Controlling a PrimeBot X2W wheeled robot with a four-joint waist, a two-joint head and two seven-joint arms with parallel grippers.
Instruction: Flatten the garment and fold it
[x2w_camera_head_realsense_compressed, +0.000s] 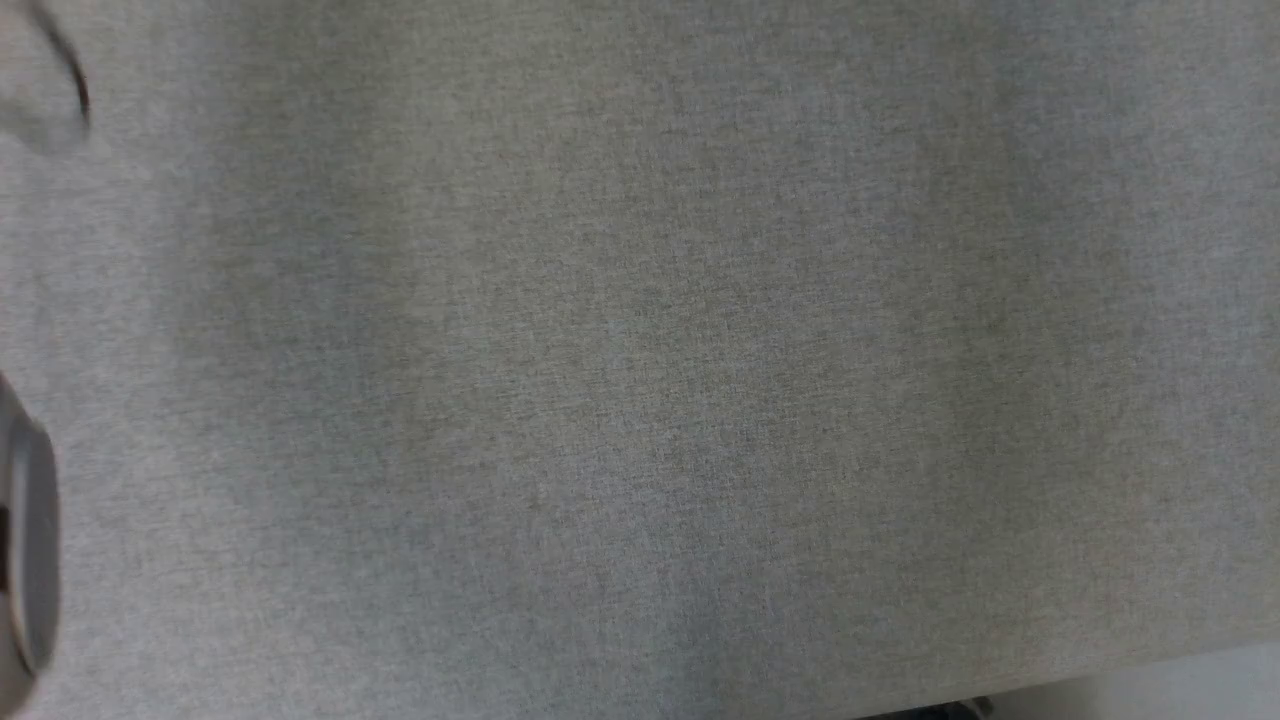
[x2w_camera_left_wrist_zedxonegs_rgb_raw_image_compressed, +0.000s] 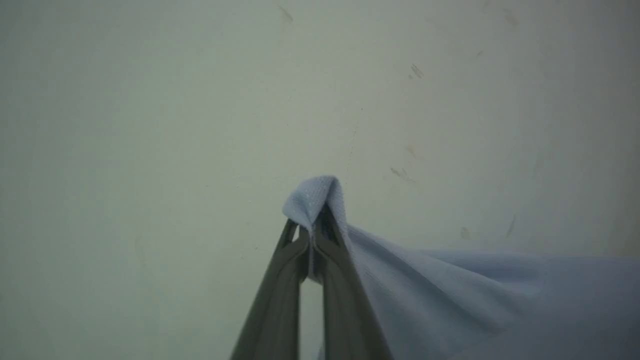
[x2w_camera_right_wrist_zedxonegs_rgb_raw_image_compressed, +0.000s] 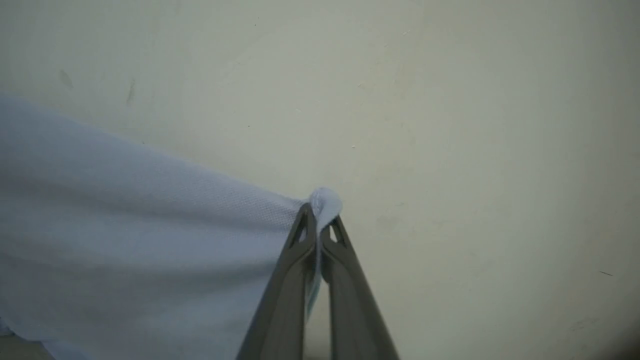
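My left gripper is shut on a bunched corner of the light blue garment, whose fabric stretches away to the right in the left wrist view. My right gripper is shut on another corner of the garment, and the cloth spreads left from its tips. Behind both grippers lies a pale, scuffed surface. Collar, placket and print are hidden. In the head view there is a grey woven table cover.
A blurred grey rounded object sits at the head view's left edge. The cover's edge runs along the lower right, with pale floor beyond it. A dark curved line shows at the top left.
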